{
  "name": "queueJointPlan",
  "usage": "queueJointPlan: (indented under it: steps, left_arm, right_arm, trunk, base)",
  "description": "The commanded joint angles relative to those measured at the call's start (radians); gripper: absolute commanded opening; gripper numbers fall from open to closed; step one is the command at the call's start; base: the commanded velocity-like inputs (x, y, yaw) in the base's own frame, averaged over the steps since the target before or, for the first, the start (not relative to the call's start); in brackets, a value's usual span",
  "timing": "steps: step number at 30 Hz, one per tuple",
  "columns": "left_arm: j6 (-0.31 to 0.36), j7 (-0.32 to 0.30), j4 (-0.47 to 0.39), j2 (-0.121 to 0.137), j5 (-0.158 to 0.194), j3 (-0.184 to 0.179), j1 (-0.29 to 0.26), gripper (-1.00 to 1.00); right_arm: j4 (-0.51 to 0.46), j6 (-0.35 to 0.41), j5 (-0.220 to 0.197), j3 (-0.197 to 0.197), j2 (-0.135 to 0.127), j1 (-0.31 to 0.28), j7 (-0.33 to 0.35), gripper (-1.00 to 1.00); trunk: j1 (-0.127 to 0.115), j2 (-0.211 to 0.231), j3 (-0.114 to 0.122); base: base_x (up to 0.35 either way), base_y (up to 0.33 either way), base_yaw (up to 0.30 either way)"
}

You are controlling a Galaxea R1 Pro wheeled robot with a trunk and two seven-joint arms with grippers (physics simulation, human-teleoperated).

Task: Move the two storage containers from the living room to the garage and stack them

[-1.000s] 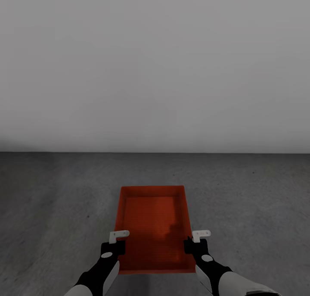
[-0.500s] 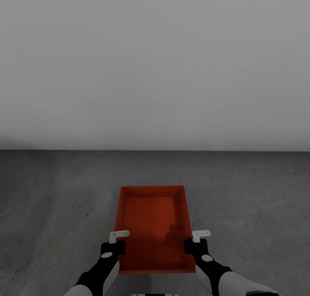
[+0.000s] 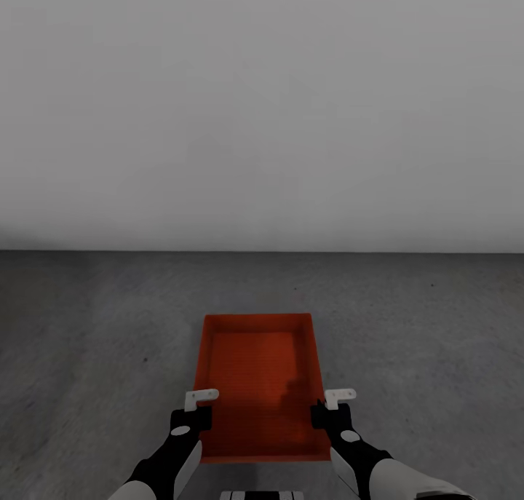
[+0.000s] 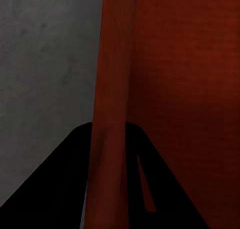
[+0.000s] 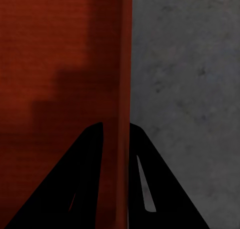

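One storage container [image 3: 260, 383], red-orange, lidless, carried between both arms over the grey concrete floor [image 3: 87, 340] of the garage.

Nearest item: a white-and-dark strip of the robot's own base [image 3: 262, 495] at the bottom edge of the head view.

Left gripper [image 3: 195, 410]: clamped on the container's left long wall near the close end. In the left wrist view the wall [image 4: 111, 114] runs between the two dark fingers [image 4: 60, 189], one inside, one outside.

Right gripper [image 3: 329, 410]: clamped likewise on the right long wall [image 5: 124, 89], its fingers [image 5: 165, 194] straddling the thin panel.

Container: level, long axis pointing away from the robot, empty, a blocky shadow on its bottom. Whether it hangs above the concrete or touches it cannot be told.

Beyond: bare concrete, then a plain white wall [image 3: 262, 107]. No second container in view here.

Risks, as judged: both holds are narrow pinches on thin walls at one end, so the far end may sag or the box may twist if the arms drift apart or close unevenly. Letting go while it is above the floor would drop it askew, a poor seat for stacking.
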Motion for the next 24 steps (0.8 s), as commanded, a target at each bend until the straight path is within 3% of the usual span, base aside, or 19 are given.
queueJointPlan:
  steps: [1,7,24]
  left_arm:
    - [0.002,0.010,-0.043,0.008,-0.018,0.040,0.000,-1.00]
    - [0.002,0.010,-0.043,0.008,-0.018,0.040,0.000,-1.00]
    - [0.002,0.009,-0.043,0.008,-0.018,0.040,0.000,-1.00]
  right_arm:
    - [0.003,-0.003,-0.006,-0.020,0.000,0.000,-0.008,-1.00]
    - [0.003,-0.003,-0.006,-0.021,0.000,0.000,-0.008,-1.00]
    - [0.002,-0.003,-0.006,-0.021,0.000,0.000,-0.008,-1.00]
  trunk:
    - [0.000,0.000,-0.001]
    - [0.000,0.000,-0.001]
    - [0.065,-0.119,-0.054]
  base:
    - [0.000,0.000,0.000]
    - [0.000,0.000,0.000]
    - [0.000,0.000,0.000]
